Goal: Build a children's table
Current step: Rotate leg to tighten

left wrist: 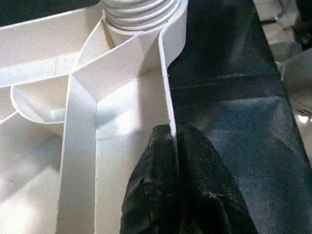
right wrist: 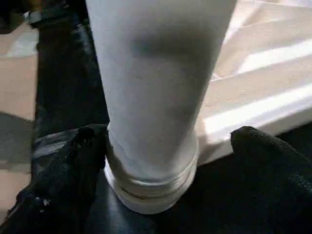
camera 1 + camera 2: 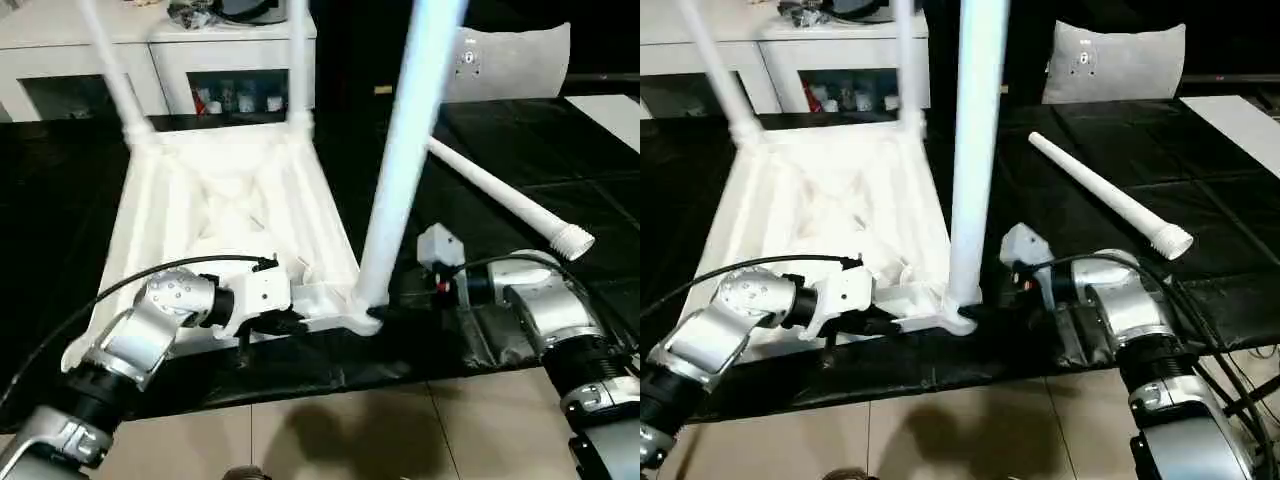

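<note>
Domestic-style room, likely a staged home setting; white cabinet [image 3: 120, 60] with glass doors at 11 o'clock, grey cushion [image 3: 1118, 62] at 1 o'clock; beige floor tiles [image 3: 400, 430] at 6 o'clock

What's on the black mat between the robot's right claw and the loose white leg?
Nothing: in the right eye view, bare black mat separates the right gripper and loose leg.

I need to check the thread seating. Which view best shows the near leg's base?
The right wrist view: the leg's base sits close between the right gripper fingers. The left wrist view catches threads; the eye views show it small.
</note>
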Motion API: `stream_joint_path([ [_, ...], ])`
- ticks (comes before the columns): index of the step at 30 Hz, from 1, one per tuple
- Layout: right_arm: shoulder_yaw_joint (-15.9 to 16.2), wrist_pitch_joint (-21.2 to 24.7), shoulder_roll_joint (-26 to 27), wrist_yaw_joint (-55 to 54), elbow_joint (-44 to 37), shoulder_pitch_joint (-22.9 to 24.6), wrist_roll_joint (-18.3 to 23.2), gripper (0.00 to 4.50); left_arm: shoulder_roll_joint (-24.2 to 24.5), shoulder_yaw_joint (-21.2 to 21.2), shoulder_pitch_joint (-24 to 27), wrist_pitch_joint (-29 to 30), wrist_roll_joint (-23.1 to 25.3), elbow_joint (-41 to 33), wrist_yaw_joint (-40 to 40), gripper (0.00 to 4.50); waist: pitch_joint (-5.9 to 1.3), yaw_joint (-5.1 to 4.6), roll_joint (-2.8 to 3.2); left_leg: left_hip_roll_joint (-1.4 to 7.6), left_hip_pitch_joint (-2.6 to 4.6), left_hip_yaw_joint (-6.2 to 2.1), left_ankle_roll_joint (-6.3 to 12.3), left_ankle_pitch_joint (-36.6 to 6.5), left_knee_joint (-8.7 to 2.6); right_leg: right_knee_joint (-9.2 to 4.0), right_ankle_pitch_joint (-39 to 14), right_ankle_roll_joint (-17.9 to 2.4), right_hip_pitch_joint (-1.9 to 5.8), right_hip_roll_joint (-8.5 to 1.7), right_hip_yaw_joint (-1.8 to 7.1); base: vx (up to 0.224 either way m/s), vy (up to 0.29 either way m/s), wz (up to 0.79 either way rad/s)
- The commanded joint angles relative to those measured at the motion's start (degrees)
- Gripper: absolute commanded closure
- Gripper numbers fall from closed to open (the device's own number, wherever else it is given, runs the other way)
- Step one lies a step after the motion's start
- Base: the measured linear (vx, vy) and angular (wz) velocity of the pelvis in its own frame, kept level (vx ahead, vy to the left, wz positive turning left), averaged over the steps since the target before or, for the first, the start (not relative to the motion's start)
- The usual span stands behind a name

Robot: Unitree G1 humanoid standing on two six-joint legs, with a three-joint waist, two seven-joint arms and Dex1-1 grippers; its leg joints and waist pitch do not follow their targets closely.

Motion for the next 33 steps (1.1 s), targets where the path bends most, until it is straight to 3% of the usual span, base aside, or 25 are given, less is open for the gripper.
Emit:
stream_joint_path([
  [1, 0.10, -0.73, 0.09, 0.76, 0.74, -0.76, -0.39, 0.49, 0.05, -3.92, -0.49, -1.98, 1.51, 0.30, -3.69, 4.50, -3.94, -0.28, -0.30, 1.38, -0.20, 0.06, 4.71, -10.27, -3.94, -4.38, -17.79, -9.87, 3.35, -3.28, 3.24, 0.000, 0.000, 0.00],
  [14, 0.84, -0.24, 1.27, 2.42, 0.67, 0.05, 0.45, 1.47, -0.61, -3.91, -0.52, -3.22, 0.74, 1.65, -4.52, 4.50, -3.98, -0.17, -0.31, 1.43, -0.19, 0.00, 4.45, -10.09, -4.00, -4.35, -17.98, -9.69, 3.36, -3.27, 3.21, 0.000, 0.000, 0.00],
  [18, 0.12, 1.46, 2.23, 2.87, 0.02, 1.05, 1.81, 1.66, -0.79, -3.03, 1.19, -0.53, -1.17, -0.77, -4.61, 4.50, -3.97, -0.21, -0.36, 1.51, -0.35, 0.00, 4.56, -9.36, -3.98, -4.12, -16.80, -10.09, 3.42, -3.31, 3.28, 0.000, 0.000, 0.00],
  [21, -1.60, 5.20, 5.00, -0.10, -1.69, 2.11, 4.37, 1.81, -2.29, -1.63, 2.97, 5.17, -2.95, -4.33, -1.88, 4.50, -3.83, -0.46, -0.33, 1.58, -0.36, -0.04, 4.63, -9.44, -4.13, -4.21, -16.89, -10.33, 3.41, -3.28, 3.25, 0.000, 0.000, 0.00],
  [23, -1.91, 7.84, 7.52, -5.02, -1.67, 2.37, 4.04, 1.85, -4.82, -0.46, 3.46, 10.43, -3.15, -6.46, 2.61, 4.50, -3.64, -0.87, -0.39, 1.49, -0.28, 0.02, 4.27, -10.33, -4.23, -4.44, -18.63, -9.95, 3.33, -3.16, 3.21, 0.000, 0.000, 0.00],
  [26, -2.75, 8.30, 11.06, -13.21, 1.17, 1.79, 2.46, 1.87, -8.95, 0.63, 3.32, 15.89, -2.99, -8.16, 8.40, 4.50, -3.16, -1.51, -0.44, 1.15, -0.04, -0.14, 2.90, -13.16, -4.39, -5.44, -26.10, -7.61, 3.14, -3.35, 2.96, 0.000, 0.000, 0.00],
  [27, -3.74, 8.32, 13.27, -17.81, 2.99, 1.26, 2.24, 1.87, -11.56, 1.37, 3.03, 18.72, -3.07, -8.56, 11.67, 4.50, -3.11, -2.16, -0.63, 1.11, -0.12, -0.14, 2.30, -13.93, -4.39, -5.53, -27.99, -6.69, 3.15, -3.37, 2.91, 0.000, 0.000, 0.00],
  [28, -4.48, 8.78, 14.47, -20.27, 3.94, 0.90, 2.41, 1.88, -12.95, 1.67, 2.78, 20.00, -3.01, -8.67, 13.33, 4.50, -2.78, -2.57, -0.65, 0.74, -0.14, -0.40, 2.14, -15.42, -4.36, -6.35, -31.80, -5.06, 3.15, -3.40, 2.38, 0.000, 0.000, 0.00],
  [31, -6.97, 9.42, 18.32, -31.22, 8.43, -1.13, 1.83, 1.88, -19.46, 3.71, 1.07, 23.52, -2.20, -7.57, 21.54, 4.50, -2.91, -3.98, -0.64, 0.29, 0.25, -0.54, 1.82, -17.28, -3.97, -7.16, -35.06, -3.10, 2.78, -3.26, 1.75, 0.000, 0.000, 0.00],
  [33, -8.99, 9.79, 20.34, -41.50, 12.21, -3.05, 0.75, 1.88, -24.64, 5.94, -1.22, 24.33, -0.93, -4.62, 29.33, 4.50, -2.90, -4.72, -0.45, 0.37, 0.19, -0.60, 2.04, -17.24, -4.04, -7.30, -33.75, -3.34, 2.70, -3.03, 1.61, 0.000, 0.000, 0.00],
])
